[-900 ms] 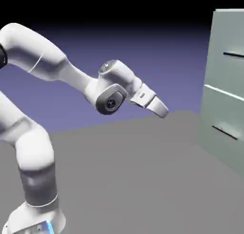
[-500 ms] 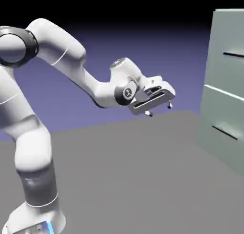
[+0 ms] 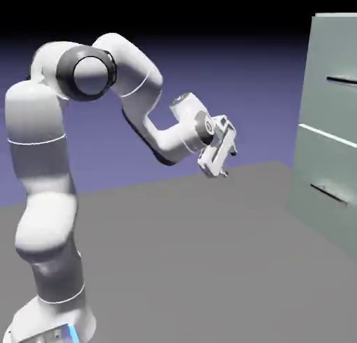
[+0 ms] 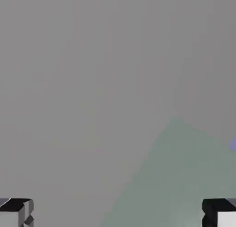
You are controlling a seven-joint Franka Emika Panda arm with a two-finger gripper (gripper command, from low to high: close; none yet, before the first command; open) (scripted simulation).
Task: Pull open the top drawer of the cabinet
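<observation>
The pale grey-green cabinet (image 3: 329,125) stands at the exterior view's right edge. Its top drawer (image 3: 333,80) carries a thin dark handle (image 3: 342,80); a pale seam separates it from the lower drawer (image 3: 328,188). My gripper (image 3: 228,162) hangs open in mid-air well to the left of the cabinet, touching nothing. In the hand view both fingertips (image 4: 16,212) sit far apart at the bottom corners with nothing between them. A blurred grey-green patch of the cabinet (image 4: 184,180) fills the lower right there.
The grey table (image 3: 195,265) stretches between the arm's base and the cabinet. The arm's elbow (image 3: 87,73) is raised high at the upper left.
The arm's elbow has swung to the right, toward the cabinet. The hand has rolled and drawn slightly back to the left, with its fingers now seen apart.
</observation>
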